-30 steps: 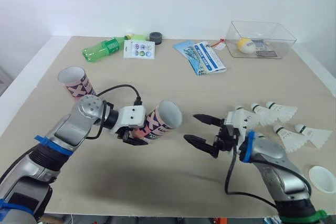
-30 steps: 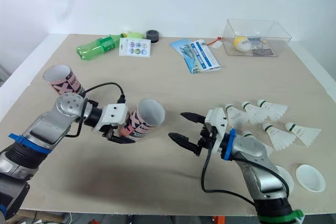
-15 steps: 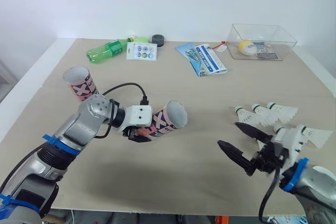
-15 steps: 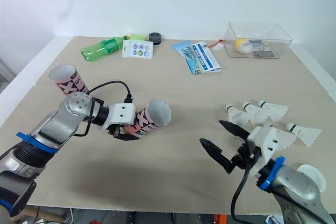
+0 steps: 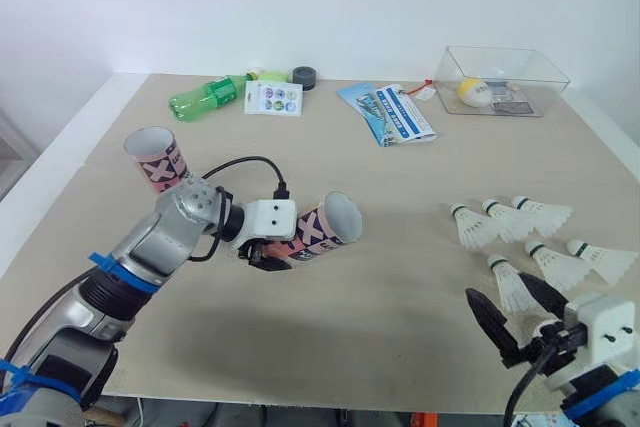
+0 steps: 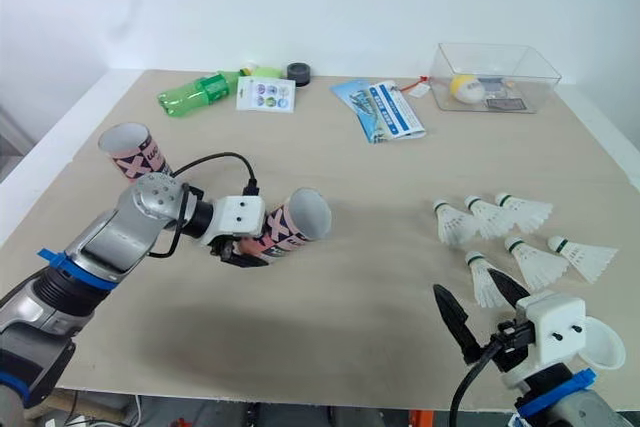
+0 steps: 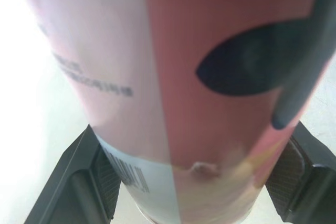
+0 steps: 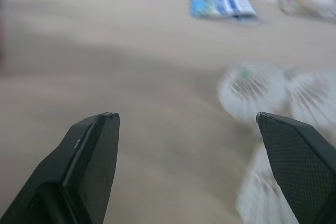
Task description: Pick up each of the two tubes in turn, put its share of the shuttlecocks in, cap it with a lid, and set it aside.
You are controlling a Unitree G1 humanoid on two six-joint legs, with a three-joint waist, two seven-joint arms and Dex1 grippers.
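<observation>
Left gripper (image 5: 266, 255): clamped on a pink tube (image 5: 318, 230), held lying almost level just above the table (image 5: 400, 187), open mouth towards the robot's right.
Left wrist view: both black pads (image 7: 105, 179) press the tube's sides, with a barcode label near them; its mouth is cut off.
Right gripper (image 8: 185, 115): spread wide and empty, low at the near table edge, just beside the nearest shuttlecock.
Shuttlecocks (image 6: 535, 265): six lying in two rows of three; blurred in the right wrist view.
Second tube (image 5: 155, 158): upright, beyond the left arm.
Lid (image 6: 603, 343): white, partly hidden behind the right gripper's housing.
Hard to make out: the held tube's inside.
</observation>
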